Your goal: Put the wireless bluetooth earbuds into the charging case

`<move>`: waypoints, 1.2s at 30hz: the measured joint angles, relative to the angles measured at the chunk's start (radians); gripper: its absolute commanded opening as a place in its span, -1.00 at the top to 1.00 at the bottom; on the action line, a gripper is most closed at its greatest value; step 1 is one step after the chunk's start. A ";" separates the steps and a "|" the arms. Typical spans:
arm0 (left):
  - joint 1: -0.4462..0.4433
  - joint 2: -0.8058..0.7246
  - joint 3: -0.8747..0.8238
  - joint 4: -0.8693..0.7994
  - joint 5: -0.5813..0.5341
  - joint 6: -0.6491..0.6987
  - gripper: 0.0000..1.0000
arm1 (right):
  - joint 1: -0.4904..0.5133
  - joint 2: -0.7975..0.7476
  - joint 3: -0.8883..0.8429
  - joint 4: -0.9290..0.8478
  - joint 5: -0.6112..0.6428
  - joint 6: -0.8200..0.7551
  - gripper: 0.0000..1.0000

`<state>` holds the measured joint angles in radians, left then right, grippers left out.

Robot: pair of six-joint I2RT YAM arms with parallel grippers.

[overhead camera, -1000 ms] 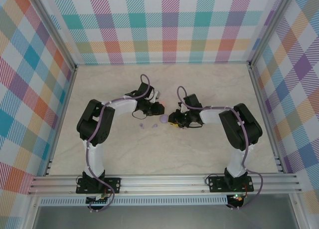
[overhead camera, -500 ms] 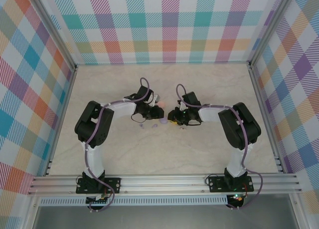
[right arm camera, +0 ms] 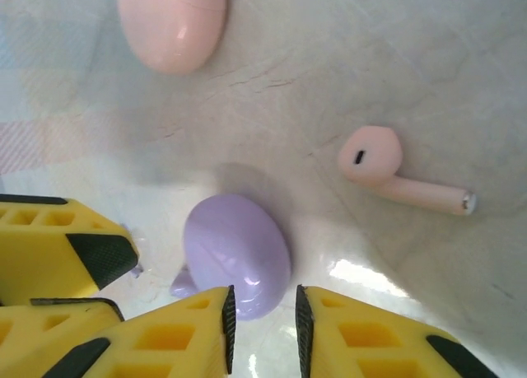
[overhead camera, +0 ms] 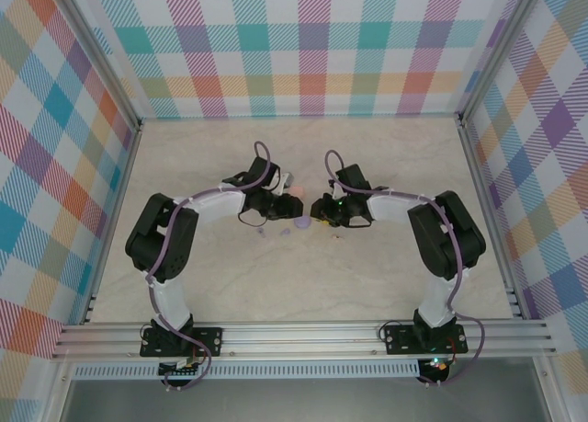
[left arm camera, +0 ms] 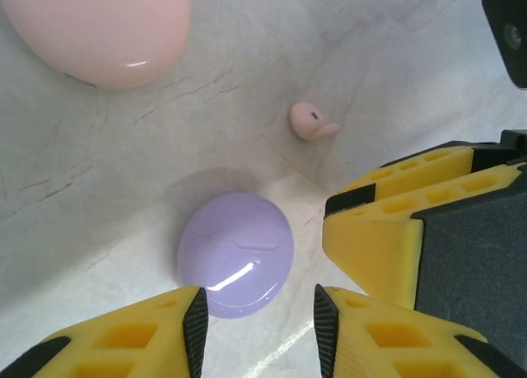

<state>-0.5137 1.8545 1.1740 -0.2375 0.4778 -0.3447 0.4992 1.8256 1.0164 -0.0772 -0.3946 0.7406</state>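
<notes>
While the purple case looks shut and a pink bud lies loose on the bench, insertion seems unstarted; left pincer half-open, right pincer narrow, both empty.

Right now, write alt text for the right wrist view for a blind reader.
A purple case lies on the pale marbled table just past the right gripper, whose yellow jaws stand slightly apart, holding nothing. A pink earbud lies at picture right, a pink case at the top edge. Another yellow finger pokes in from the left.
</notes>
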 measured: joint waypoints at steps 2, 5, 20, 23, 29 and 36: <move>0.008 -0.003 0.000 0.000 0.001 0.000 0.15 | 0.000 -0.016 0.000 0.001 -0.010 0.002 0.35; 0.026 0.001 0.000 0.000 0.013 0.000 0.15 | 0.000 -0.024 -0.001 0.005 -0.022 0.011 0.34; 0.078 0.121 0.026 0.003 0.110 0.016 0.12 | 0.012 0.056 -0.007 0.031 -0.067 0.066 0.42; 0.078 0.123 0.026 0.003 0.127 0.016 0.12 | 0.013 0.064 -0.006 0.036 -0.072 0.068 0.45; 0.077 0.133 0.024 0.006 0.162 0.015 0.14 | 0.013 0.072 -0.004 0.050 -0.079 0.069 0.50; 0.072 0.132 -0.003 0.058 0.202 -0.011 0.13 | 0.013 0.077 0.000 0.060 -0.082 0.072 0.53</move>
<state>-0.4419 1.9869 1.1706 -0.1795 0.6796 -0.3561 0.5125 1.9030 1.0168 -0.0174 -0.4770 0.8124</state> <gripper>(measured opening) 0.430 0.238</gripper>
